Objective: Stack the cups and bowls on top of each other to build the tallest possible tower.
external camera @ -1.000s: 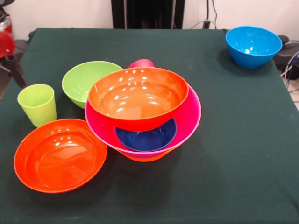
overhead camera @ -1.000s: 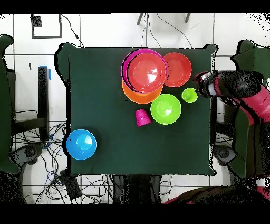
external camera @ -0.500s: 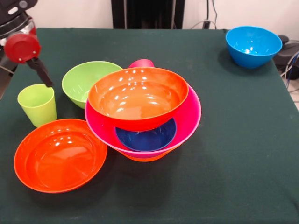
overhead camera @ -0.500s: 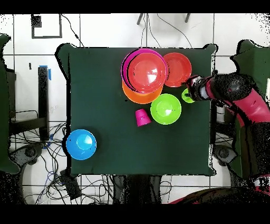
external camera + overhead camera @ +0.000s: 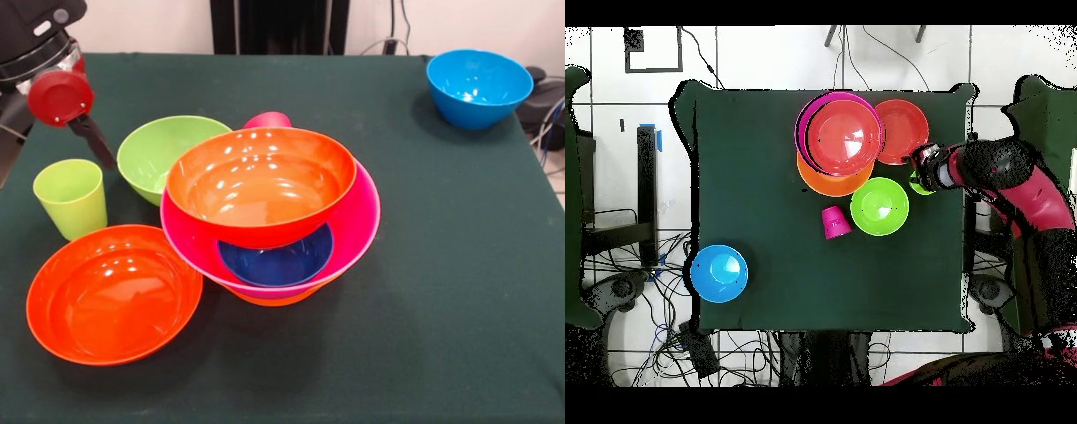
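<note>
My gripper hangs open at the table's left side in the front view, its fingers spread just above and behind the lime green cup. In the overhead view my gripper covers most of that cup. The tower is a big orange bowl at the bottom, a big pink bowl, a small dark blue bowl and a tilted red-orange bowl. The green bowl, a shallow red-orange bowl and the light blue bowl stand alone. A red-pink cup lies on its side behind the tower. The yellow-orange cup is out of view.
The dark green table ends close to the lime cup's left. Cables and black chair parts lie on the floor around the table. The robot's pedestal stands at the far side.
My gripper has moved in from the table's edge, over the lime green cup and toward the green bowl. Bowls, cups and tower have not moved.
</note>
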`<act>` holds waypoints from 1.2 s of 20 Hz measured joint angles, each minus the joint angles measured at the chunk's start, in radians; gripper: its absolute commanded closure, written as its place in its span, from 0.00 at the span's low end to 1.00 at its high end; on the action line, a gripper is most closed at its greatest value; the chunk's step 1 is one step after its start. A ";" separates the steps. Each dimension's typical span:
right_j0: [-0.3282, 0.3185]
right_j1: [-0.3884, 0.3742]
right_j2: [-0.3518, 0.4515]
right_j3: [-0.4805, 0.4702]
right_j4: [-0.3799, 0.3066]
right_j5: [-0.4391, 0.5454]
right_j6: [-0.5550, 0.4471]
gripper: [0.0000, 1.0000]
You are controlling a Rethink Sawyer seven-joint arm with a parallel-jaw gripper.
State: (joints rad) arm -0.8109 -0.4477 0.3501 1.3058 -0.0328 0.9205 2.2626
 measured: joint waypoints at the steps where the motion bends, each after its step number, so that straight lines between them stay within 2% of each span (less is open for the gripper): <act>1: 0.000 0.003 0.001 0.000 -0.001 0.000 0.000 0.00; 16: 0.000 0.032 0.002 -0.001 -0.012 0.000 0.000 0.00; 24: 0.020 0.032 -0.006 -0.042 -0.072 0.000 0.000 0.00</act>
State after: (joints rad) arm -0.7911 -0.4157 0.3440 1.2641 -0.1052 0.9205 2.2626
